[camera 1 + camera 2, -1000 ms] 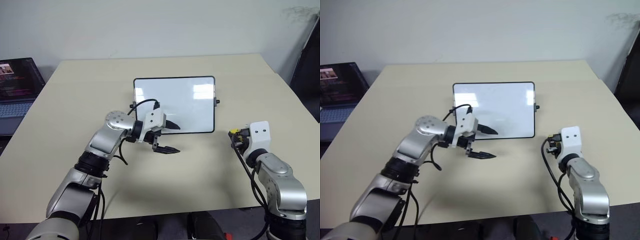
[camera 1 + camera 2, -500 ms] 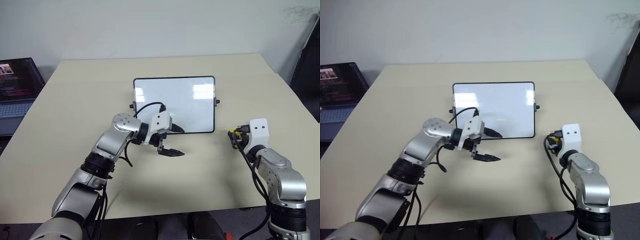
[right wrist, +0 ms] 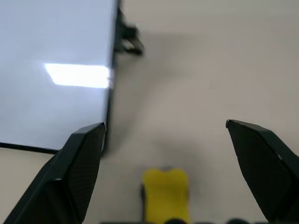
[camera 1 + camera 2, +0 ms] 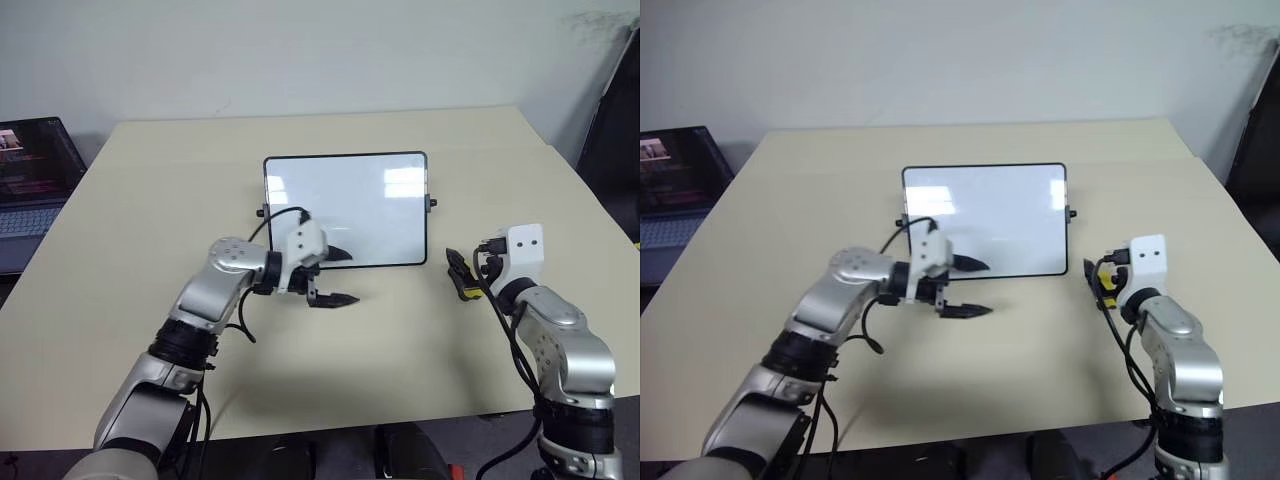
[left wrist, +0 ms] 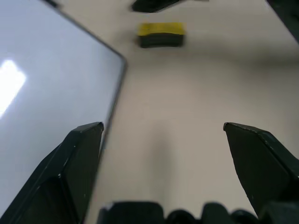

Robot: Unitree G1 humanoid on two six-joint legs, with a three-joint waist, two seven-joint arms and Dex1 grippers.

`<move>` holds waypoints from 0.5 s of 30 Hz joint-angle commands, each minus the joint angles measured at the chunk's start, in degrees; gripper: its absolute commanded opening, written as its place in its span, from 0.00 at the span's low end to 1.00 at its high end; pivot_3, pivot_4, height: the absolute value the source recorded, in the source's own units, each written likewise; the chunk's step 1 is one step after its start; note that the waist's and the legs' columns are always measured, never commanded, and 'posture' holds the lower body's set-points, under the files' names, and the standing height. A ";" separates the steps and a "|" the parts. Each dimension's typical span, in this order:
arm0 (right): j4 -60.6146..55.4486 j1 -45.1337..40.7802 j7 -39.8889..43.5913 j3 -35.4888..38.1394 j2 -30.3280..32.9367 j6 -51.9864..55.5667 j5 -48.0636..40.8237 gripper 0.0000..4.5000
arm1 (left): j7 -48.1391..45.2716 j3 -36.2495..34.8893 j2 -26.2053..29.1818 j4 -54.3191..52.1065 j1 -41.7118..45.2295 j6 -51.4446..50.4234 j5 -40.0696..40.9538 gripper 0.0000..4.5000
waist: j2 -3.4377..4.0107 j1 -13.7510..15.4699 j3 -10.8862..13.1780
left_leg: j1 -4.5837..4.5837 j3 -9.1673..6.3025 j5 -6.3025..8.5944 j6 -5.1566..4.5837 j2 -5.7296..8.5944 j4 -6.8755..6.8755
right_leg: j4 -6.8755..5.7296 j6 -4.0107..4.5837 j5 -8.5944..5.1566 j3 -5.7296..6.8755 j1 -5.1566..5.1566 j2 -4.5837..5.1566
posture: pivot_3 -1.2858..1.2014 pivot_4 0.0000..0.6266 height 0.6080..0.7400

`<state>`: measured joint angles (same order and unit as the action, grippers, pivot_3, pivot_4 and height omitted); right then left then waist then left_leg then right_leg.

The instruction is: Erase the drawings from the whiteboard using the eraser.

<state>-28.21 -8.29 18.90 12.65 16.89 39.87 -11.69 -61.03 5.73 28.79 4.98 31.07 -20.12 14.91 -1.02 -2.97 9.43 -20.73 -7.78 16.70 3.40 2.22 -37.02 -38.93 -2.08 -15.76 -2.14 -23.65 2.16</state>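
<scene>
My right gripper [image 3: 163, 154] is spread wide with the eraser [image 3: 166, 193] lying loose on the table [image 4: 400, 340] between my fingers, whiteboard [image 4: 370, 205] just beyond.

Beige table [image 4: 150, 200]: whiteboard [image 4: 345, 210] upright at centre, yellow eraser [image 4: 466, 292] just right of it.

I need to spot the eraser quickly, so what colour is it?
The eraser is bright yellow with a black layer on one face, clearest in the left wrist view.
</scene>
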 commanded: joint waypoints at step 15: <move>0.56 31.41 0.89 3.37 -7.71 -37.54 -2.49 0.99 | 40.28 -18.86 -11.71 -21.23 -32.60 6.02 -4.99 1.00 | -0.06 1.52 -0.03 | 0.98 0.12 0.07 -0.03 0.03 0.02 | 0.14 -0.39 -0.23 -0.14 1.02 0.09 | 0.52 0.24 1.00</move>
<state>-26.32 22.75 19.65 15.20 9.04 4.24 -12.83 -22.96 -11.69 17.54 -14.29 -1.49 -16.48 10.64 -1.09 -1.45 9.40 -19.73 -7.68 16.76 3.36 2.23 -37.01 -38.77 -2.46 -15.99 -2.27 -22.60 2.23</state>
